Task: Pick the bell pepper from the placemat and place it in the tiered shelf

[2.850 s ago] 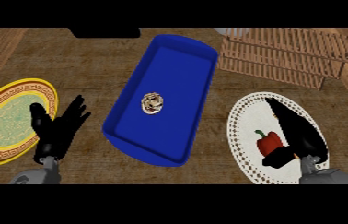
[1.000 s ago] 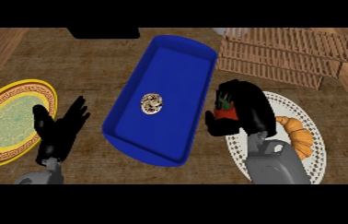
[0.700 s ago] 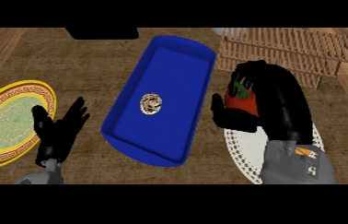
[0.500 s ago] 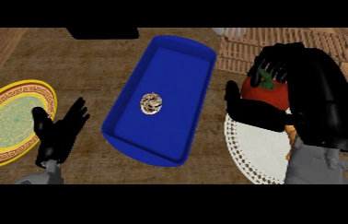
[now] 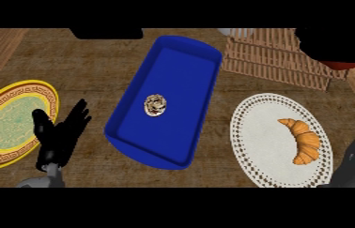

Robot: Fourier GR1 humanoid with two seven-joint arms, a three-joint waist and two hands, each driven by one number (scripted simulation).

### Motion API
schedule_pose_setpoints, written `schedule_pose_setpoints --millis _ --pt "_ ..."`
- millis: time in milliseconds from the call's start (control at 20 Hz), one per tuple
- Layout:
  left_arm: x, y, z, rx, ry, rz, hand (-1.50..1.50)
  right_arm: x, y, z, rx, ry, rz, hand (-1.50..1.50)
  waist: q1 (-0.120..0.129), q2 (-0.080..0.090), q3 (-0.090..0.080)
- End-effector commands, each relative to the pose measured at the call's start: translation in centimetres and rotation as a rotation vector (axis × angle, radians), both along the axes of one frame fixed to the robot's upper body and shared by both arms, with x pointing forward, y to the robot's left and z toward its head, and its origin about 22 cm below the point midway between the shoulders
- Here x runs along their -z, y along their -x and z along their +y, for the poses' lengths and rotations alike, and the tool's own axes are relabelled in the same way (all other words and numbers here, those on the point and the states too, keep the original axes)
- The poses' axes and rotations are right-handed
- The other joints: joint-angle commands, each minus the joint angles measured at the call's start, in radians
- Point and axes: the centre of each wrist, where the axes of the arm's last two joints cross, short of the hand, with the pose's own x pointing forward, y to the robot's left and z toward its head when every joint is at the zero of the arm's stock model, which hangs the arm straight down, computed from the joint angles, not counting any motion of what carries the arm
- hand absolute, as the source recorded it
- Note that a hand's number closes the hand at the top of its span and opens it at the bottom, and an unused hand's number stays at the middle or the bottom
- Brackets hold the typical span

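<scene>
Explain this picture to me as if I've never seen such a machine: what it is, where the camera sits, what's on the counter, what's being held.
This is a humanoid robot at a wooden kitchen counter, seen from its head, looking steeply down. Its left hand, black with fingers up, rests open at the lower left. Its right hand is at the upper right edge, over a wooden slatted shelf; a sliver of red, the bell pepper, shows beneath it. On the counter lie a blue tray with a small pastry in it, a white lace placemat with a croissant on it, and a yellow plate at the left.
</scene>
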Motion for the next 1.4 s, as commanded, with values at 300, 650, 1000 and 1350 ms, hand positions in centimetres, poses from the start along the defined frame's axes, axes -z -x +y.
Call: schedule_pose_setpoints --millis 300,650,1000,1350 --pt "-0.2 -0.1 -0.6 0.005 0.003 0.028 0.00 -5.8 -5.8 -5.4 0.131 0.000 0.041 1.50 0.012 0.007 -0.002" --pt "0.5 -1.9 -0.3 0.010 0.008 0.049 0.00 -6.3 -8.9 -6.9 0.071 0.006 0.104 1.50 0.006 0.009 -0.003" --pt "1.0 -0.8 -1.2 0.028 0.014 0.033 0.00 -3.6 -12.6 -10.0 0.060 0.076 0.131 1.50 0.018 0.012 -0.002" --pt "0.4 -0.6 -0.1 0.018 0.010 0.038 0.00 -0.4 -14.5 -11.5 0.072 0.071 0.119 1.50 0.014 0.010 -0.002"
